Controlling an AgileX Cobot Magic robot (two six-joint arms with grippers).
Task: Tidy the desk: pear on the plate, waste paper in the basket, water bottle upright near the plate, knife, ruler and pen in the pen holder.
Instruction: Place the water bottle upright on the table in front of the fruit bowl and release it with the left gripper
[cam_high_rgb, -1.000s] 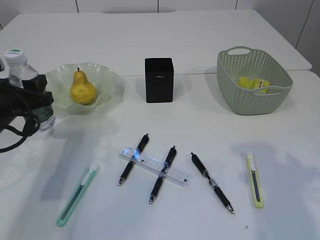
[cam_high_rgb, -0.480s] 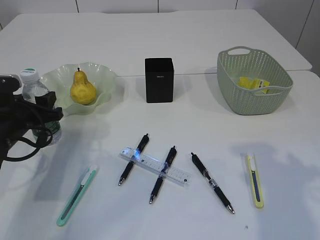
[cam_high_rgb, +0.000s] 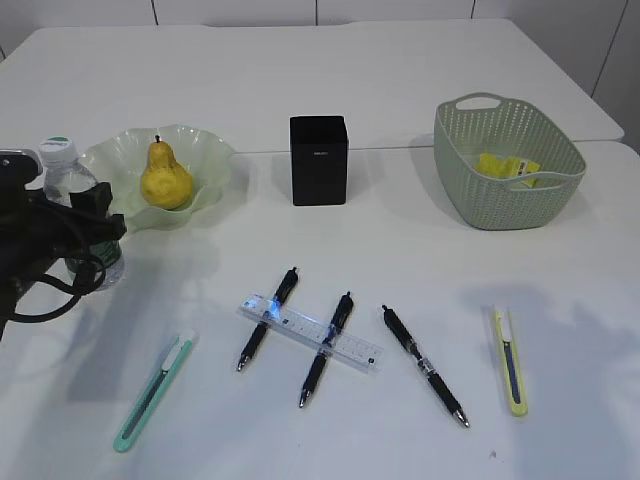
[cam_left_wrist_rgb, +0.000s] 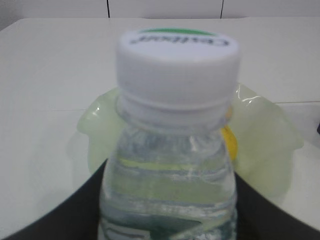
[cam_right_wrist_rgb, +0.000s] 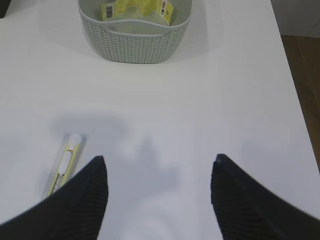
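- Bottle (cam_high_rgb: 78, 215) stands upright at the left edge of the surface (cam_high_rgb: 400, 250), just beside the plate (cam_high_rgb: 205, 160), with the left gripper (cam_high_rgb: 60, 235) clamped around its body; the left wrist view shows dark jaws on both sides of the clear plastic below the cap.
- Water fills it nearly to the neck (so I judge it fairly heavy for its size); the thin wall will flex if squeezed hard and is smooth, so a hold on the labelled middle looks safer than one at the cap.
- Pear (cam_high_rgb: 165, 178) sits in the plate, stem up; firm-looking and rounded, and it needs no more handling.
- Yellow waste paper (cam_high_rgb: 508, 166) lies inside the basket (cam_high_rgb: 470, 200).
- Right gripper (cam_right_wrist_rgb: 157, 187) hovers empty, jaws wide apart, over bare surface near the yellow knife (cam_high_rgb: 510, 360).
- Three pens (cam_high_rgb: 325, 348) and the ruler (cam_high_rgb: 310, 334) lie in the middle; the ruler crosses two of the pens, which of them lies on top I cannot tell.
- Ruler is thin, stiff and slick, and lies flat; I would take it by its long edges, or at one end.
- Pens are light and may roll; a pinch across the barrel's middle suits them.
- Green knife (cam_high_rgb: 152, 390) lies front left; both knives are slim and light, best gripped mid-body.
- Holder (cam_high_rgb: 318, 160) stands behind the pens, its inside hidden from view.
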